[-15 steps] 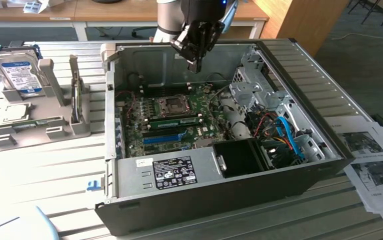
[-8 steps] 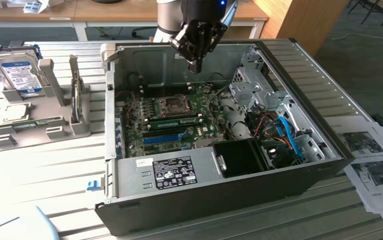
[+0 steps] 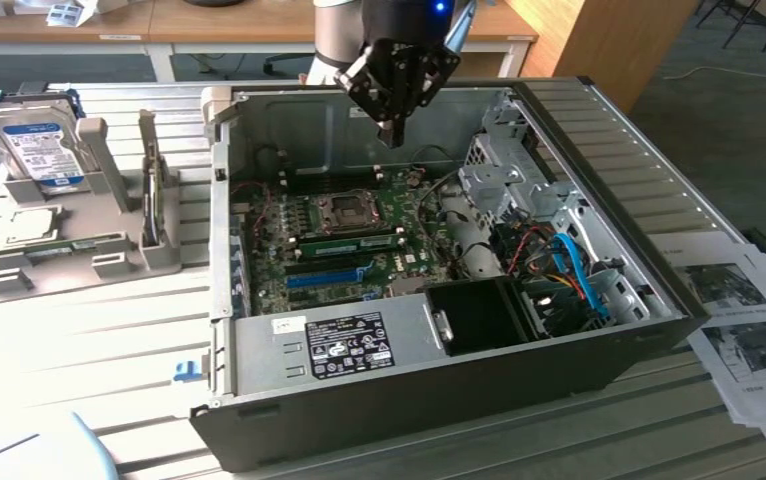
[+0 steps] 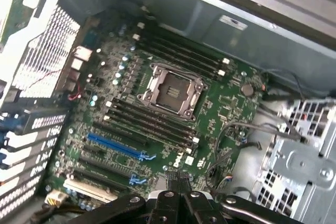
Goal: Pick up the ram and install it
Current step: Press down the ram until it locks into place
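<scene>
My gripper [image 3: 390, 135] hangs shut and empty above the open computer case, over the back part of the motherboard [image 3: 306, 280]. A long thin green ram stick [image 3: 351, 243] sits on edge in a memory slot just in front of the CPU socket [image 3: 346, 208], well below the fingertips. In the wrist view the shut gripper [image 4: 178, 181] sits over the board near the blue slot [image 4: 116, 147], with the CPU socket [image 4: 170, 91] and the dark memory slots [image 4: 149, 123] beyond it. Another narrow greenish stick [image 3: 60, 251] lies in the grey holder outside the case.
The grey holder [image 3: 83, 268] on the exterior view's left carries a silver hard drive [image 3: 36, 150] with a blue-and-white label. Inside the case are drive cages [image 3: 510, 170], blue cables [image 3: 577, 270] and a black fan box [image 3: 483, 315]. Printed sheets [image 3: 743, 320] lie at the right.
</scene>
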